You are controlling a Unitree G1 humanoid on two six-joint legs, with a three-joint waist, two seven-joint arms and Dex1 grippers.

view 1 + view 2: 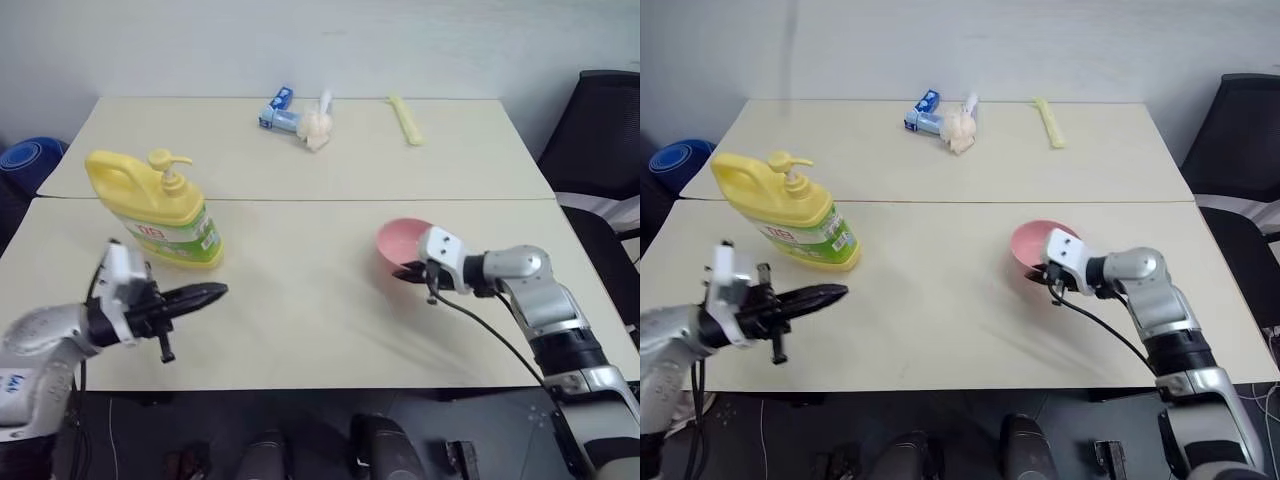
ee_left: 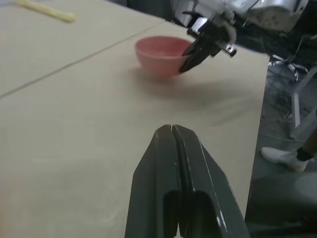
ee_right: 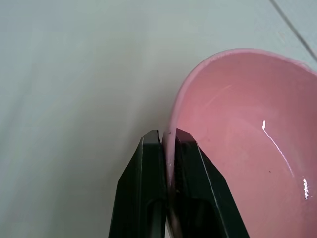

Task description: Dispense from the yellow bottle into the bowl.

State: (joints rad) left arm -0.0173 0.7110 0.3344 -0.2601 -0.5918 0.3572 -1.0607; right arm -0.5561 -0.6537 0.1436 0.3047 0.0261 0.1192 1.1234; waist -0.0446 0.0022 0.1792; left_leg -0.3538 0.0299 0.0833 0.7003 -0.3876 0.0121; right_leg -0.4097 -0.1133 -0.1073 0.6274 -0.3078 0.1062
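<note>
On the table [image 1: 320, 330], near edge: the scene is being laid out as below.
Bowl [image 1: 400, 245]: rim is being pinched between the right gripper [image 3: 167, 136] fingers, likely so it can be steadied or dragged (it is being kept well apart from the bottle).
Yellow bottle [image 1: 160, 215]: is being left upright, ungripped, at the table's left side.
Left gripper [image 1: 215, 292]: fingers are being pressed together on nothing, just beside the bottle, pump not yet pressed.

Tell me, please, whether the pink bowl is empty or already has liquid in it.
Empty, as far as can be seen: the right wrist view shows the bowl's smooth pink inside with only glints, no liquid. The right gripper pinches its rim.
</note>
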